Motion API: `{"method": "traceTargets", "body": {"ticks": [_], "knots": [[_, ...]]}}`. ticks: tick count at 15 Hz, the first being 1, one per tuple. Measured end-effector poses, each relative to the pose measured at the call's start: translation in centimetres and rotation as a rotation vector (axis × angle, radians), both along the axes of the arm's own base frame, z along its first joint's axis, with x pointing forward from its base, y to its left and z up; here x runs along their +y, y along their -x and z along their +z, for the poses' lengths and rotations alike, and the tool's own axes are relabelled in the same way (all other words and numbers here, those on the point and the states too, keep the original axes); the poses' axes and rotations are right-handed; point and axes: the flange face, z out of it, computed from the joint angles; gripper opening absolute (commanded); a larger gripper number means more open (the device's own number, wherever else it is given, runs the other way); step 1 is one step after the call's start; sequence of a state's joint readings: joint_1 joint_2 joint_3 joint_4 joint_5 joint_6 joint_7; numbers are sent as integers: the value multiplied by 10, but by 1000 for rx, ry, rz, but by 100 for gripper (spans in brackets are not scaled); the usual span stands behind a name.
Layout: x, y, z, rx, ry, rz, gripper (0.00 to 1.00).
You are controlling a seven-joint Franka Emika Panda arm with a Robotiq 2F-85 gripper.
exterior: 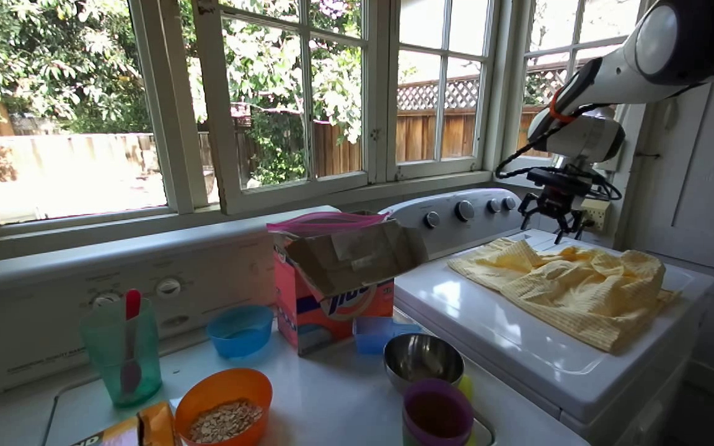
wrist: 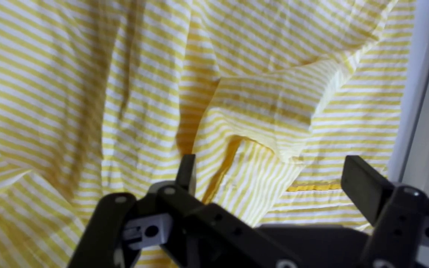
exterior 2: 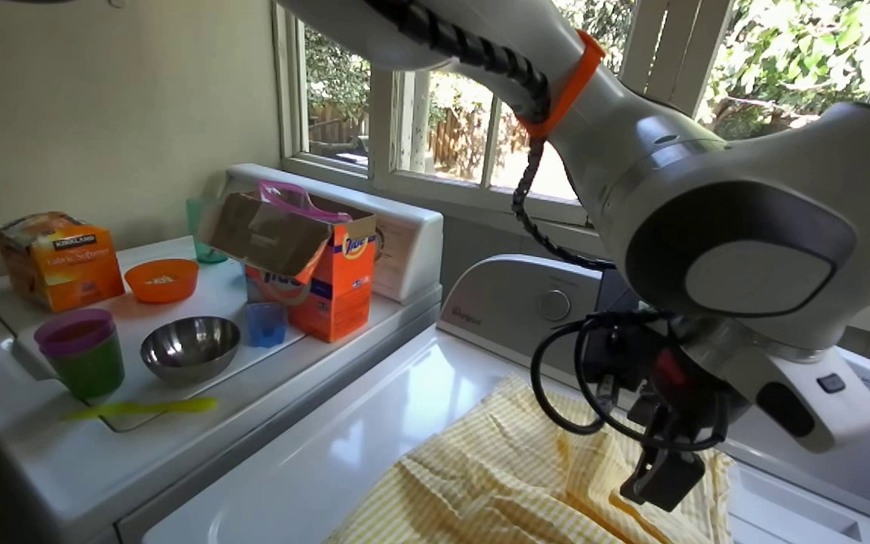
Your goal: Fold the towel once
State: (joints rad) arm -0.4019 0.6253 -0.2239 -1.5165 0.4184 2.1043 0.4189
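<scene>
In the wrist view the black fingers [wrist: 365,190] stand wide apart, and their gripper [wrist: 270,173] hangs over the towel [exterior: 571,291], a wrinkled, yellow-and-white striped cloth lying bunched on a white appliance [exterior: 487,322]; on the neighbouring appliance [exterior: 332,396] stand a Tide box [exterior: 338,279] and a steel bowl [exterior: 424,359].

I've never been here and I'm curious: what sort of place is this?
Probably a laundry room: a white Whirlpool machine with knobs, an orange Tide box and a fabric softener box are in view.
</scene>
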Motion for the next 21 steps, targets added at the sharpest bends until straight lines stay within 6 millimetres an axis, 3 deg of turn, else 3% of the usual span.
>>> {"method": "traceTargets", "body": {"ticks": [5,10,12,18,20,21], "knots": [[-7,-3,0,-38,39,-28,100],[-11,-4,-18,-36,48,-65,99],[-10,-3,-26,-26,41,-77,92],[-11,-11,-42,-92,59,-116,51],[-11,-13,-47,-104,65,-122,47],[-11,-14,-49,-108,67,-123,50]]}}
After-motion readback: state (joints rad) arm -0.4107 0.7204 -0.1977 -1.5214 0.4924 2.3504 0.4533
